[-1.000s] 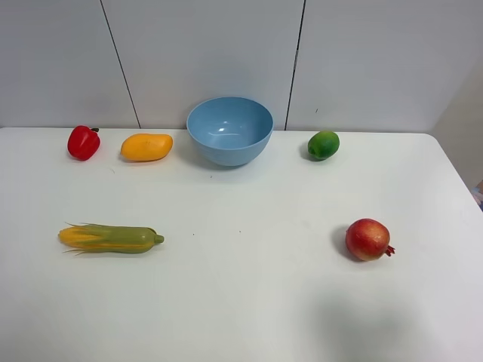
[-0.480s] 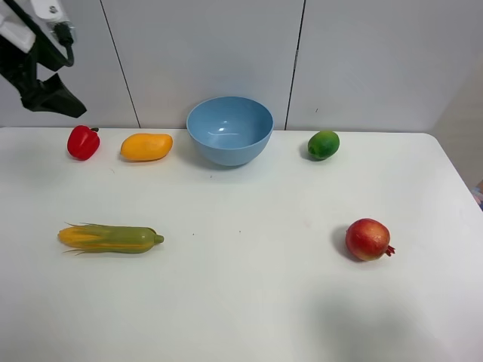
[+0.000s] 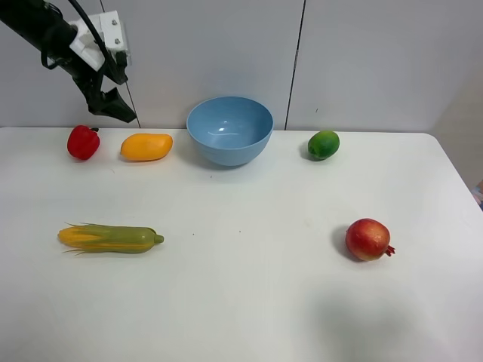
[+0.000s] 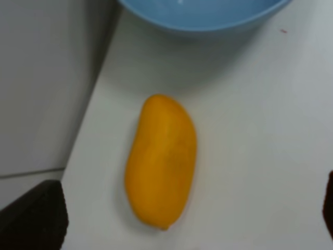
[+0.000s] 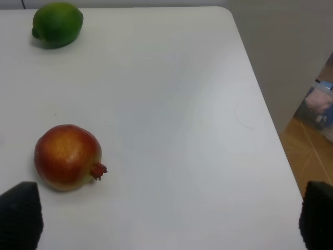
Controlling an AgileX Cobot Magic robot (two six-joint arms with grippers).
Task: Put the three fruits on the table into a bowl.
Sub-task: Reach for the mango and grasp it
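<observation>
The orange-yellow mango point(image 3: 146, 146) lies at the back left of the white table point(image 3: 249, 302), just left of the light-blue bowl point(image 3: 229, 130). My left gripper point(image 3: 115, 110) hangs open above and slightly left of the mango. In the left wrist view the mango point(image 4: 161, 161) lies between the spread fingertips point(image 4: 36, 213), with the bowl's rim point(image 4: 203, 15) beyond it. The green lime point(image 3: 323, 145) sits right of the bowl, and the red pomegranate point(image 3: 368, 239) lies nearer the front right. In the right wrist view my right gripper point(image 5: 169, 216) is open and empty, short of the pomegranate point(image 5: 67, 156) and the lime point(image 5: 57, 23).
A red bell pepper point(image 3: 83, 142) stands left of the mango, below the left arm. A corn cob point(image 3: 111, 238) lies at the front left. A grey wall runs along the table's far edge. The table's right edge point(image 5: 260, 114) drops to the floor.
The left arm has come into view from the upper left and moved right, ending above the pepper and mango. The fruits and the bowl have not moved.
</observation>
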